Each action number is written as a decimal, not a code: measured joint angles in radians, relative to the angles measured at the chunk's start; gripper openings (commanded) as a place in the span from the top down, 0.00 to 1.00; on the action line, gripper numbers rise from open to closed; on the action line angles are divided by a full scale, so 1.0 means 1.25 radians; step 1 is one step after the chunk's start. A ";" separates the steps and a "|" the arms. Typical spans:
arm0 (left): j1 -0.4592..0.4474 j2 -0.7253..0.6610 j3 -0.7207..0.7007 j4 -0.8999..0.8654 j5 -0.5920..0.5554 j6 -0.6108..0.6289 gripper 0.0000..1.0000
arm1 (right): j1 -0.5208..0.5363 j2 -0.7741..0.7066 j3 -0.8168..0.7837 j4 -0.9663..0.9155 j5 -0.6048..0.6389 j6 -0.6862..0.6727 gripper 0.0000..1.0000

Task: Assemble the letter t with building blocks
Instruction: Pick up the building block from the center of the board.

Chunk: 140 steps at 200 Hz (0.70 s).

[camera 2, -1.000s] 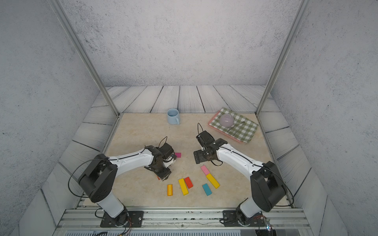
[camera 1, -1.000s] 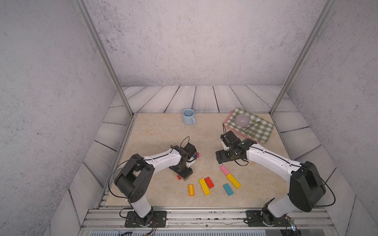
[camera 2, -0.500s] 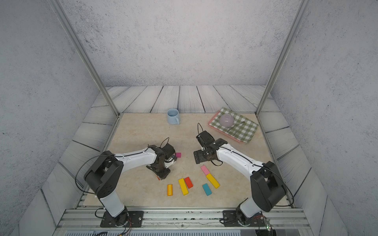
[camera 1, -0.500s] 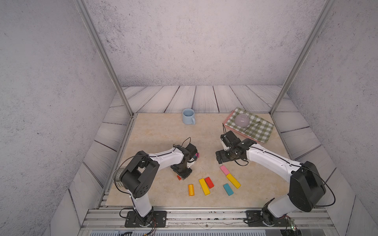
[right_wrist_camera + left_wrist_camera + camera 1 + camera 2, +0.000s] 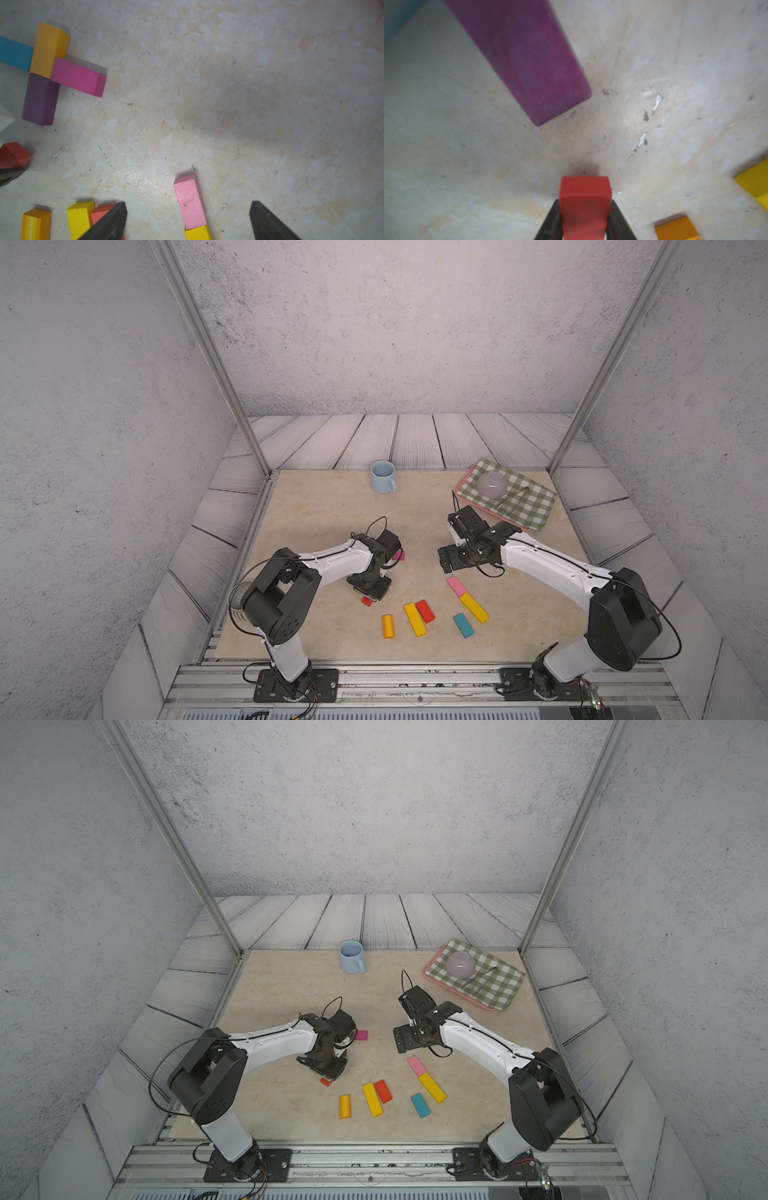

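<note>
My left gripper (image 5: 584, 202) is shut on a small red block (image 5: 584, 203), low over the table (image 5: 366, 600). Just beyond it lies a purple block (image 5: 527, 62), part of a cluster with an orange block (image 5: 49, 49), a teal block (image 5: 14, 53) and a magenta block (image 5: 78, 76). In both top views my left arm hides most of that cluster. My right gripper (image 5: 188, 202) hangs open over a pink block (image 5: 190, 203), which touches a yellow block (image 5: 473, 608) end to end.
Loose near the front lie a long yellow block (image 5: 414, 619) beside a red one (image 5: 425, 611), an orange block (image 5: 388, 626) and a teal block (image 5: 463, 625). A light-blue mug (image 5: 383, 477) stands at the back. A bowl (image 5: 490, 484) sits on a checked cloth (image 5: 528, 502) at the back right.
My left gripper has closed on the red block, and its arm has shifted a little. The right arm has not moved.
</note>
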 measured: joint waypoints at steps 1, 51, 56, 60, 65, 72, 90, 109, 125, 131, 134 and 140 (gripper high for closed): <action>0.000 -0.002 -0.001 0.001 0.000 -0.003 0.73 | 0.000 0.000 0.000 0.000 0.000 0.000 0.06; 0.001 -0.042 -0.008 0.034 0.020 -0.190 0.78 | 0.000 0.000 -0.007 0.002 0.000 0.002 0.06; 0.002 -0.030 -0.002 0.030 0.021 -0.201 0.78 | 0.000 0.000 -0.007 0.002 0.000 0.002 0.06; 0.002 -0.019 0.002 0.029 0.021 -0.209 0.79 | 0.000 0.000 -0.007 0.002 0.000 0.002 0.06; 0.002 -0.005 0.007 0.029 0.022 -0.219 0.80 | 0.000 0.000 -0.007 0.002 0.000 0.002 0.06; 0.002 0.011 0.010 0.031 0.025 -0.231 0.80 | 0.000 0.000 -0.007 0.002 0.000 0.002 0.06; 0.005 0.035 0.011 0.033 0.034 -0.257 0.81 | 0.000 0.000 -0.007 0.002 0.000 0.003 0.06; 0.011 0.040 0.011 0.039 0.042 -0.278 0.81 | 0.000 0.000 -0.008 0.002 0.000 0.004 0.06; 0.018 0.040 0.011 0.045 0.044 -0.288 0.81 | 0.000 0.000 -0.009 0.002 0.000 0.005 0.06; 0.022 0.040 0.011 0.048 0.045 -0.291 0.81 | 0.000 0.000 -0.009 0.002 0.000 0.005 0.06; 0.023 0.040 0.011 0.049 0.045 -0.295 0.81 | 0.000 0.000 -0.009 0.002 0.000 0.005 0.06; 0.027 0.040 0.011 0.051 0.046 -0.297 0.81 | 0.000 0.000 -0.009 0.002 0.000 0.005 0.06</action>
